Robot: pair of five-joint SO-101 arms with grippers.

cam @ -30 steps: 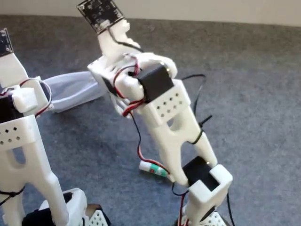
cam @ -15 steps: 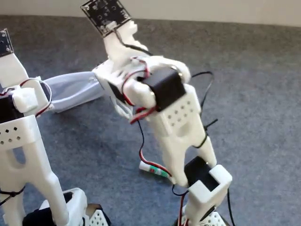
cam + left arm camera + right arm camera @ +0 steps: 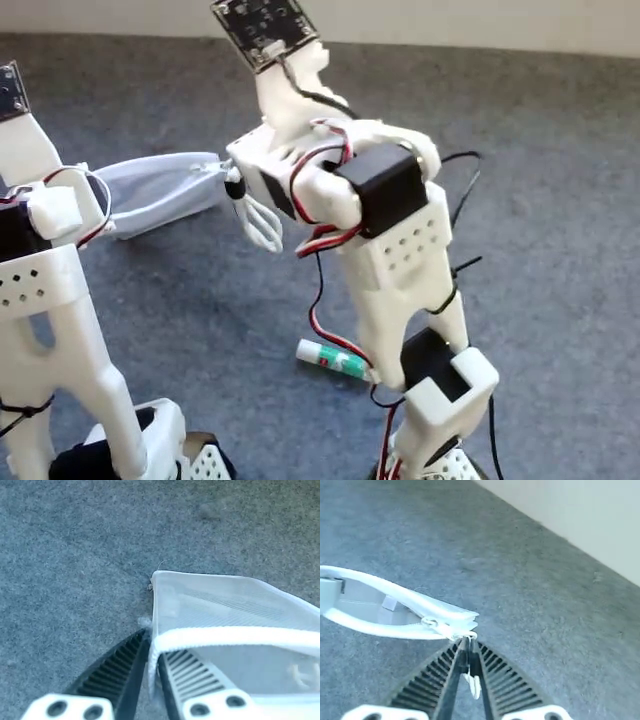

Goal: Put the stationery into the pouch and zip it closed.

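One mesh pouch (image 3: 150,190), one glue stick (image 3: 330,357), two grippers. Glue stick on carpet (image 3: 560,200) by right arm's base, outside pouch. Pouch end clamped in left gripper (image 3: 152,642); zipper pull (image 3: 473,684) pinched in right gripper (image 3: 466,647). Since 1 s ago: right arm shifted right.

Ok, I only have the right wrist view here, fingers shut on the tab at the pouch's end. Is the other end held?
Observer: Yes. The left gripper is shut on the pouch at its far edge, with the mesh pinched between its fingers.
Operator: Any stationery lying outside it?
Observer: One glue stick lies on the carpet by the foot of the right arm, well apart from the pouch.
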